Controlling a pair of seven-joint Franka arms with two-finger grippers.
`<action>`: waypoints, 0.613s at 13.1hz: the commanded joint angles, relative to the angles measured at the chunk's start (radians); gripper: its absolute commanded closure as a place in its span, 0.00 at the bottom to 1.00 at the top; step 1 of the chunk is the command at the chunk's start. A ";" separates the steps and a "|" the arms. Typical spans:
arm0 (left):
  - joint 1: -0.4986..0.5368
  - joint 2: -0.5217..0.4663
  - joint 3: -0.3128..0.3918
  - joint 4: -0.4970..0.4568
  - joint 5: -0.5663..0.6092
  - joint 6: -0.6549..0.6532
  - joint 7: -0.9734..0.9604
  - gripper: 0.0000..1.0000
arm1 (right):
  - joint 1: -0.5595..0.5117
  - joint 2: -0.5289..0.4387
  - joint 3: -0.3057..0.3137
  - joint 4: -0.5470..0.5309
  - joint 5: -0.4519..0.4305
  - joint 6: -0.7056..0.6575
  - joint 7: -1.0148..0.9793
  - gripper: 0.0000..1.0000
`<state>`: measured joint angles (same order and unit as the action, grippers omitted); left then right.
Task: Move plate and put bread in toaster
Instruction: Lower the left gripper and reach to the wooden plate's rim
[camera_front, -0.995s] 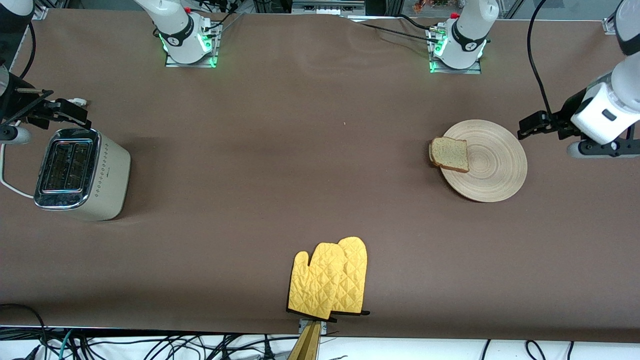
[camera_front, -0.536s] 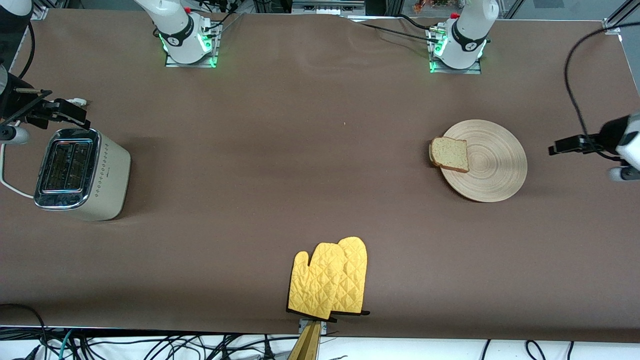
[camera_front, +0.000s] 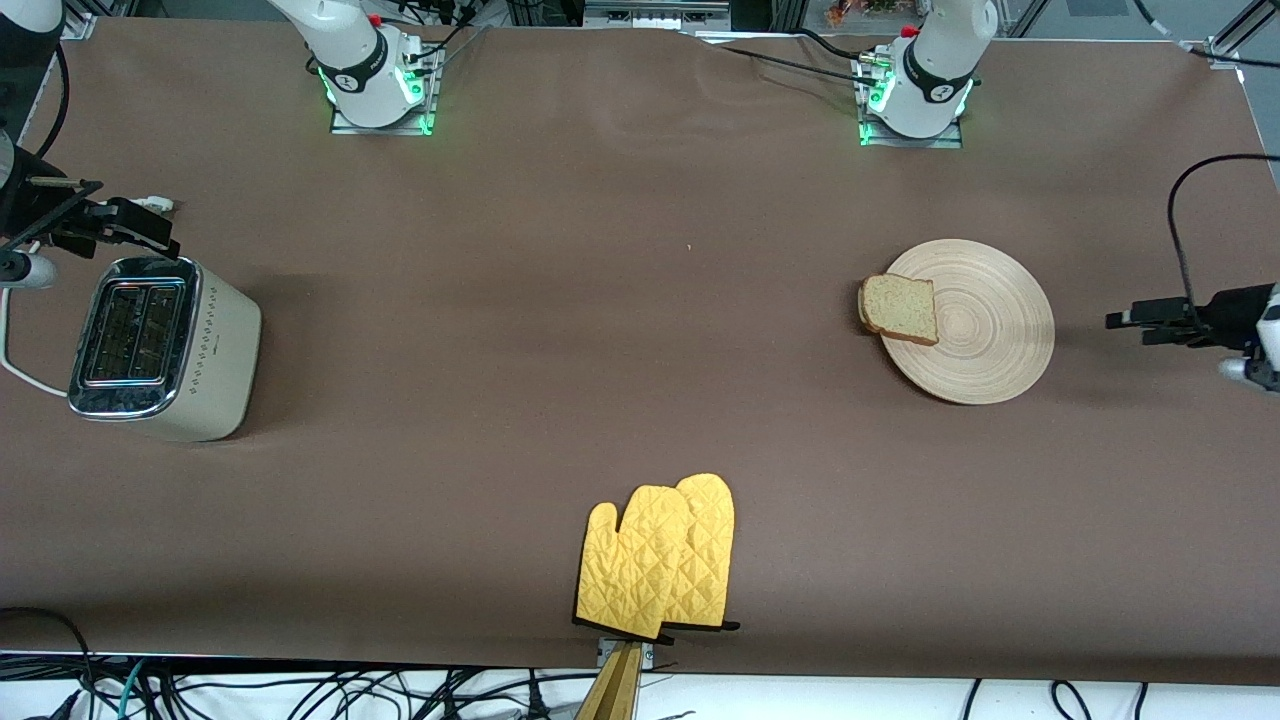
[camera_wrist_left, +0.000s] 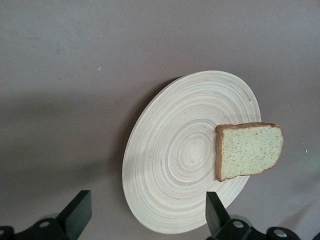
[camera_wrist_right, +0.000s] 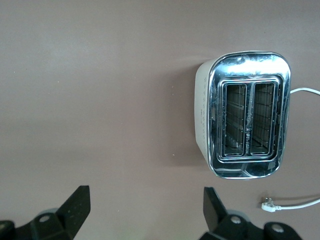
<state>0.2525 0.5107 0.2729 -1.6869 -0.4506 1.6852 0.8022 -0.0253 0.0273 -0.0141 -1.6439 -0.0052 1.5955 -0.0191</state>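
Open worktop (camera_front: 560, 300) spans frame centre between toaster (camera_front: 160, 345) and plate (camera_front: 975, 320); only yellow mitts (camera_front: 660, 560) obstruct, lower centre. Toaster slots unobstructed above.

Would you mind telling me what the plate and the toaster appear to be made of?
The plate looks like pale wood or bamboo with a matte finish, judging by its concentric ring grain. The toaster seems to have a mirror-polished metal top, which reflects light, and a cream body, plastic or painted metal, with a dotted pattern.
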 joint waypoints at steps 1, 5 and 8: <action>0.014 0.115 0.005 0.021 -0.095 -0.002 0.103 0.00 | -0.004 0.003 0.002 0.018 0.002 -0.016 0.004 0.00; 0.034 0.181 0.005 -0.002 -0.102 -0.013 0.127 0.00 | -0.004 0.003 0.002 0.018 0.002 -0.014 0.004 0.00; 0.040 0.183 0.005 -0.025 -0.137 -0.059 0.124 0.00 | -0.007 0.005 0.000 0.018 0.010 -0.014 0.002 0.00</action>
<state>0.2866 0.7063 0.2734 -1.6919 -0.5343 1.6658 0.9042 -0.0256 0.0276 -0.0144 -1.6435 -0.0048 1.5954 -0.0191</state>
